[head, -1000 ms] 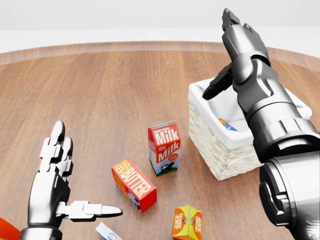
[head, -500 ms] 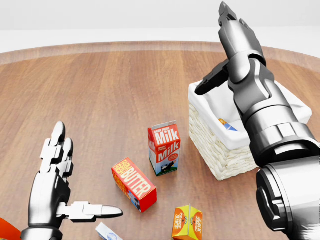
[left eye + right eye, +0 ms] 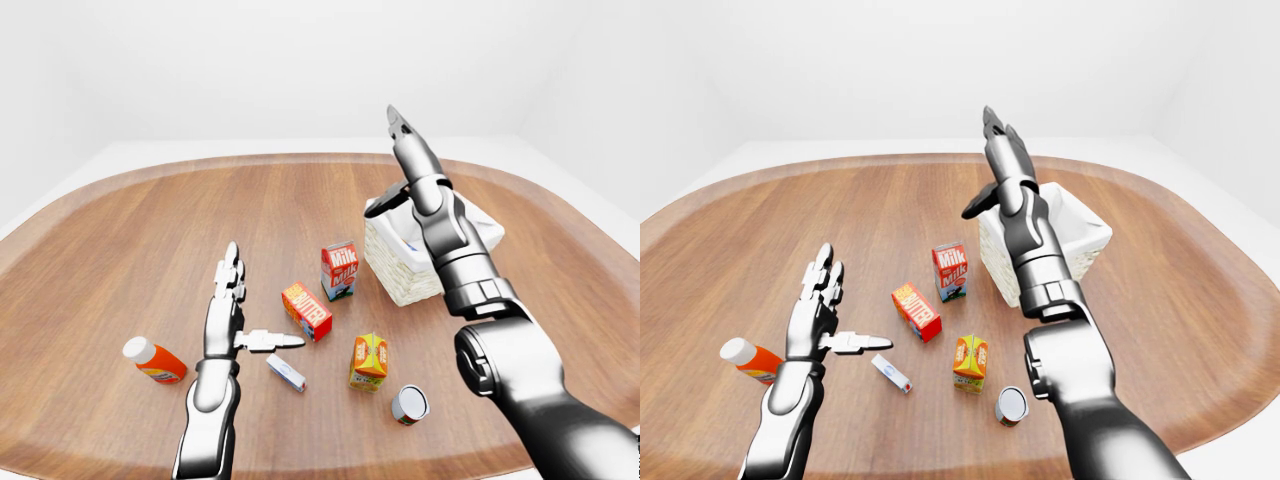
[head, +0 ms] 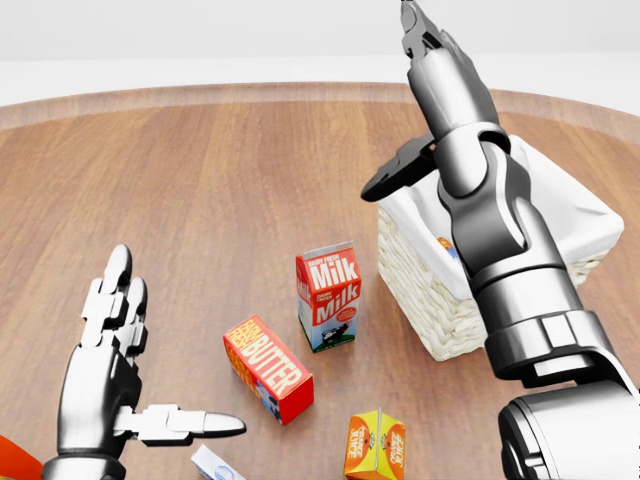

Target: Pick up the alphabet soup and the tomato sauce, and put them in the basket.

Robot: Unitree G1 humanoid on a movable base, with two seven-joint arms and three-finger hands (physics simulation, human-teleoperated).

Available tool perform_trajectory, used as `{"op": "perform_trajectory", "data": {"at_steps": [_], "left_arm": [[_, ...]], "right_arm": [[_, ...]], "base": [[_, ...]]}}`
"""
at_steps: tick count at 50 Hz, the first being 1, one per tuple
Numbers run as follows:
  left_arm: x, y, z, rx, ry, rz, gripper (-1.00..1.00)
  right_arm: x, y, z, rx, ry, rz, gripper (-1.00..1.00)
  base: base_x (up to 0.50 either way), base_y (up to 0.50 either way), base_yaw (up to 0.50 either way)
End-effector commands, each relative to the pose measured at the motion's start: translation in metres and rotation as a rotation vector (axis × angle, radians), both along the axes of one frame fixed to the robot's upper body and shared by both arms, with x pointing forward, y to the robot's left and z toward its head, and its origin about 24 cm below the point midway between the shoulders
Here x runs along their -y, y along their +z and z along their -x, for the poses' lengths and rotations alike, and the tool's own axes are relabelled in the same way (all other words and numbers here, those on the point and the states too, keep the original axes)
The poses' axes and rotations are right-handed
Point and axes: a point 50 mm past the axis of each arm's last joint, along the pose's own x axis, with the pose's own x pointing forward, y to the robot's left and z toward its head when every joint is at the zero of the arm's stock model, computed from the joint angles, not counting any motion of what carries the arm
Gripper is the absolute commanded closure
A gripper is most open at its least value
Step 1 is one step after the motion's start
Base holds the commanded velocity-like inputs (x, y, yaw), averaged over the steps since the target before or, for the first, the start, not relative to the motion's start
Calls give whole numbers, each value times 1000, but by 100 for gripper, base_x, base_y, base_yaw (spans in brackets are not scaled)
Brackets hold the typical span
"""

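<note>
Since a second ago the right hand (image 4: 425, 95) has risen and swung toward the left of the head view; its fingers are straight and spread, thumb jutting left, holding nothing, above the near-left rim of the basket (image 4: 430, 290). Nothing else has shifted, and the camera has held its place.

One white wicker basket with a cloth lining stands toward the table's (image 3: 130, 240) right edge. A small blue-and-orange patch shows inside it in the head view; what it is I cannot tell.

One left hand (image 4: 110, 370) hovers low over the near-left part of the table, fingers straight and together, thumb stuck out to the right, empty.

Loose items on the wood, one of each:
- milk carton (image 4: 328, 296), upright, just left of the basket but apart from it
- butter box (image 4: 267, 368), lying near the milk
- orange juice carton (image 3: 369, 361), nearer the near edge
- silver-lidded can (image 3: 409, 404), upright, closest to the near edge, well apart from the basket
- small white-and-blue packet (image 3: 285, 372), by the left thumb
- orange bottle with a white cap (image 3: 154, 360), lying leftmost
</note>
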Motion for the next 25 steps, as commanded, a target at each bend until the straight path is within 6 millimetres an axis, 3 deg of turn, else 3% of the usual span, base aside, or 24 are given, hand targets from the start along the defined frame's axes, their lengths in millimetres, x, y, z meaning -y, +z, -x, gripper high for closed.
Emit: {"op": "perform_trajectory", "data": {"at_steps": [1,25], "left_arm": [[-2,2,0,11,13,6,-100],[-2,4,0,17,12,6,-100]], "right_arm": [[-8,-4,16,51,63,-14,-100],[-9,-22,50,91,140,-112,-100]], "base": [[0,0,0],[0,0,0]]}}
